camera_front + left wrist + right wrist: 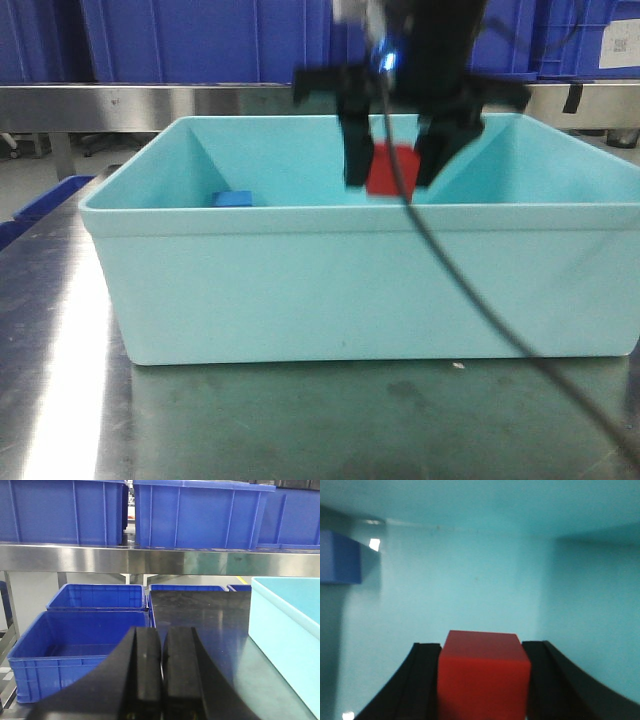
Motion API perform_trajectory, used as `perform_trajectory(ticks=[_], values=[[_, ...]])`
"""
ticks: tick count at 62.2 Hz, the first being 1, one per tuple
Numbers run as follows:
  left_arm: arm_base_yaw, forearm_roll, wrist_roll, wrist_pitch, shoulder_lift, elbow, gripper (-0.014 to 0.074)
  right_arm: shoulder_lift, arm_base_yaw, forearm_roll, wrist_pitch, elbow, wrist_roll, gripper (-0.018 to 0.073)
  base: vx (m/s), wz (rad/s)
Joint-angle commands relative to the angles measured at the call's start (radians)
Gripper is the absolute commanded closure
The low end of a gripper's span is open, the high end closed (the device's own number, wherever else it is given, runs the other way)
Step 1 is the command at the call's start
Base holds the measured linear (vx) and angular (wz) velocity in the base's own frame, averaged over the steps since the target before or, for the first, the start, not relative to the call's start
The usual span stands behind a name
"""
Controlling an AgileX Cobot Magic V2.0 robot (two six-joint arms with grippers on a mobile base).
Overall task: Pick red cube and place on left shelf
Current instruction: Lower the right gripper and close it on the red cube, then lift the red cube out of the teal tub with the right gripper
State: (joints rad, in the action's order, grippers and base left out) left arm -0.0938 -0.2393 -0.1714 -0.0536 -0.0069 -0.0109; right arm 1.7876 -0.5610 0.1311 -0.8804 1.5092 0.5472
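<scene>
Clamped between the fingers of the right gripper (393,168), the red cube (482,675) is held low inside the teal tub (300,216), where a small blue block (232,198) is seen further left. The left gripper (162,655) is pressed together on nothing, faced toward the left shelf (100,559) loaded with dark-blue crates (200,515). A lift over the tub wall is judged necessary first.
</scene>
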Motion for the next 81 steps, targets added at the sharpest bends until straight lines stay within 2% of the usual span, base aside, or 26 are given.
perform_trajectory(ticks=[1, 7, 14, 22, 29, 44, 57, 69, 81], values=[[-0.007, -0.001, 0.000, 0.085, -0.013, -0.024, 0.0495, -0.150, 0.003, 0.076, 0.025, 0.040, -0.009, 0.0501, 0.00, 0.00], [-0.007, -0.001, 0.000, 0.085, -0.013, -0.024, 0.0495, -0.253, 0.003, 0.116, 0.025, 0.039, -0.053, 0.0501, 0.00, 0.00], [-0.007, -0.001, 0.000, 0.085, -0.013, -0.024, 0.0495, -0.365, 0.003, 0.142, 0.021, 0.025, -0.158, 0.0501, 0.00, 0.00], [-0.007, -0.001, 0.000, 0.085, -0.013, -0.024, 0.0495, -0.506, 0.003, 0.196, 0.026, -0.072, -0.233, 0.0501, 0.00, 0.00], [-0.007, -0.001, 0.000, 0.085, -0.013, -0.024, 0.0495, -0.660, 0.003, 0.251, 0.055, -0.240, -0.233, 0.0501, 0.00, 0.00], [-0.007, -0.001, 0.000, 0.085, -0.013, -0.024, 0.0495, -1.052, 0.003, 0.264, 0.251, -0.653, -0.233, 0.0501, 0.00, 0.00], [-0.007, -0.001, 0.000, 0.085, -0.013, -0.024, 0.0495, -1.380, 0.003, 0.266, 0.280, -0.913, -0.233, 0.0501, 0.00, 0.00], [-0.007, -0.001, 0.000, 0.085, -0.013, -0.024, 0.0495, -1.591, 0.003, 0.266, 0.282, -1.030, -0.232, 0.0501, 0.00, 0.00], [-0.007, -0.001, 0.000, 0.085, -0.013, -0.024, 0.0495, -1.636, 0.003, 0.266, 0.280, -1.040, -0.232, 0.0501, 0.00, 0.00]])
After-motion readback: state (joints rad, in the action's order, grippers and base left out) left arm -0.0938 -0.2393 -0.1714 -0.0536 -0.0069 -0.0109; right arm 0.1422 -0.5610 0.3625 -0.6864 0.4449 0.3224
